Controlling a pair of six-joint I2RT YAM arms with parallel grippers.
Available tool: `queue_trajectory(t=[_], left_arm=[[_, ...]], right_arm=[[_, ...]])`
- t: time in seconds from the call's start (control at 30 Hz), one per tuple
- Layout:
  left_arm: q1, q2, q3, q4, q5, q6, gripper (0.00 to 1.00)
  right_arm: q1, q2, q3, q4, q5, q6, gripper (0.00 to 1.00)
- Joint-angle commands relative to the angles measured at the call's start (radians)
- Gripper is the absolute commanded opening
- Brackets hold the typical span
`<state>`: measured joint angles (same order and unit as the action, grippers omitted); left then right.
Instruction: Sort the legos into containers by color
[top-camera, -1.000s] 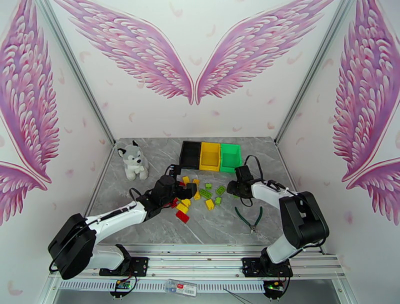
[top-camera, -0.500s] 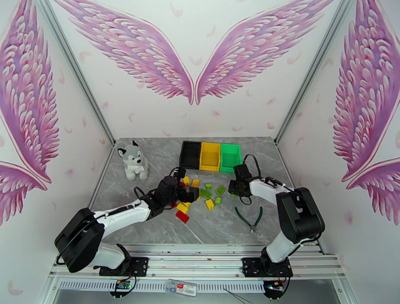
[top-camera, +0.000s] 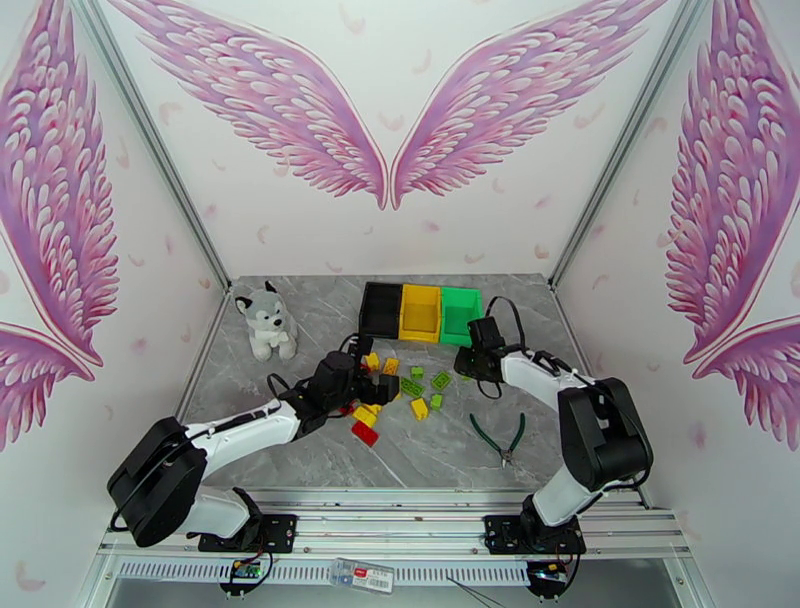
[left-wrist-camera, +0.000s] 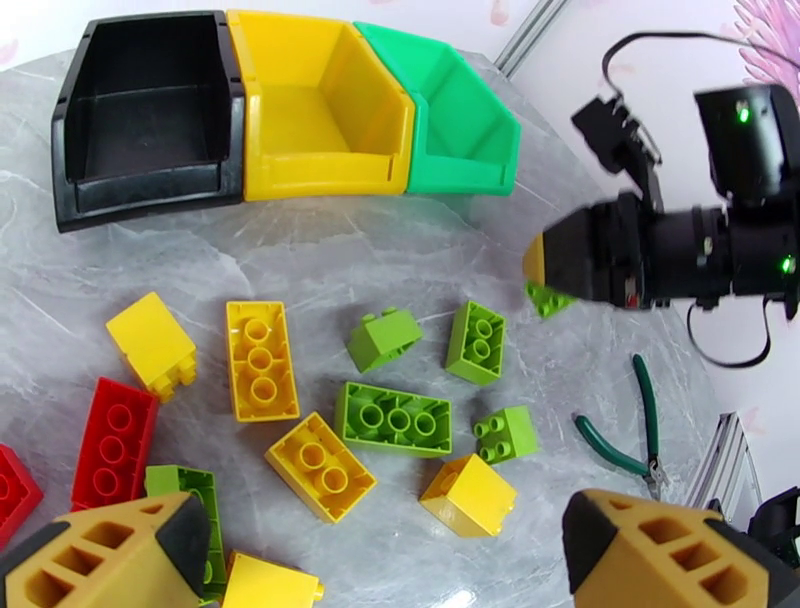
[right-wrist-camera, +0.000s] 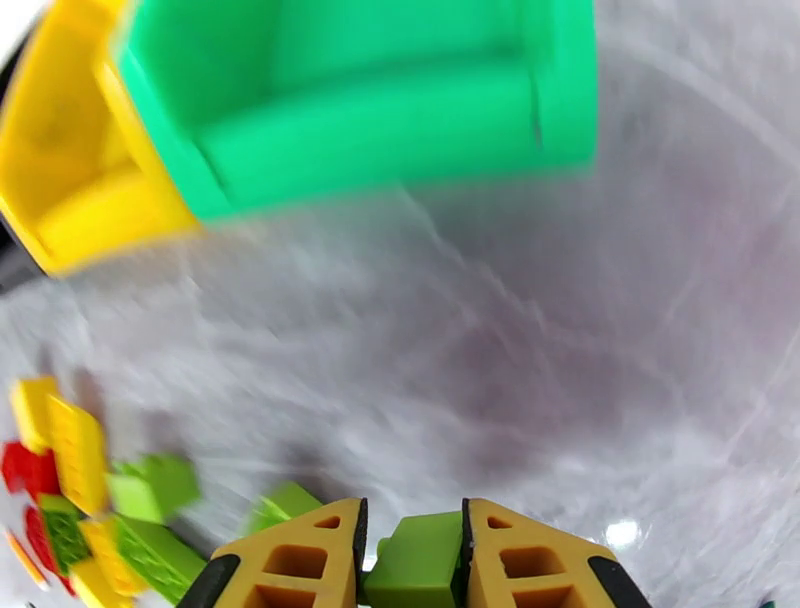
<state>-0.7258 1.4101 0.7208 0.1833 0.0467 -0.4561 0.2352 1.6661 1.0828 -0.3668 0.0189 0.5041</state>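
Because the right gripper (right-wrist-camera: 412, 548) is clenched on a small light-green brick (left-wrist-camera: 548, 299), one yellow pad pressing each flank, that piece appears to hang clear of the table (left-wrist-camera: 330, 250) instead of lying with the others. The green bin (right-wrist-camera: 560, 90) sits ahead of it in the right wrist view, so I judge the grip serves a carry toward the matching colour. The blur there suggests the arm is moving.

The three containers stand joined in a row at the far side, the black bin (left-wrist-camera: 150, 195) and the yellow bin (left-wrist-camera: 320, 180) beside the green one. Their open mouths tilt toward the pile, which suits a drop from the front. The black and yellow floors look bare.

The remaining legos (left-wrist-camera: 393, 418) lie scattered in mixed colours near the bins, within reach of both arms. The left gripper (left-wrist-camera: 380, 560) hovers low over them, released, its jaws spread wide. It is probably lining up a pick, though I cannot tell which brick it wants.
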Motion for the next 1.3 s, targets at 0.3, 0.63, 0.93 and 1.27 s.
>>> queue_trajectory(t=[0.3, 0.63, 0.93, 1.27], left_arm=[[-0.007, -0.034, 0.032, -0.045, -0.085, 0.051, 0.99], [-0.007, -0.054, 0.025, -0.056, -0.116, 0.060, 0.99], [-0.012, -0.036, 0.032, -0.066, -0.132, 0.048, 0.99], [-0.030, -0.007, 0.042, -0.064, -0.093, 0.010, 0.99]], right_arm=[[-0.019, 0.286, 0.529, -0.211, 0.118, 0.013, 0.29], [-0.021, 0.230, 0.504, -0.205, 0.077, -0.019, 0.70], [0.054, -0.040, 0.135, -0.050, -0.053, 0.008, 0.69], [0.255, -0.242, -0.180, 0.018, 0.056, 0.054, 0.67]])
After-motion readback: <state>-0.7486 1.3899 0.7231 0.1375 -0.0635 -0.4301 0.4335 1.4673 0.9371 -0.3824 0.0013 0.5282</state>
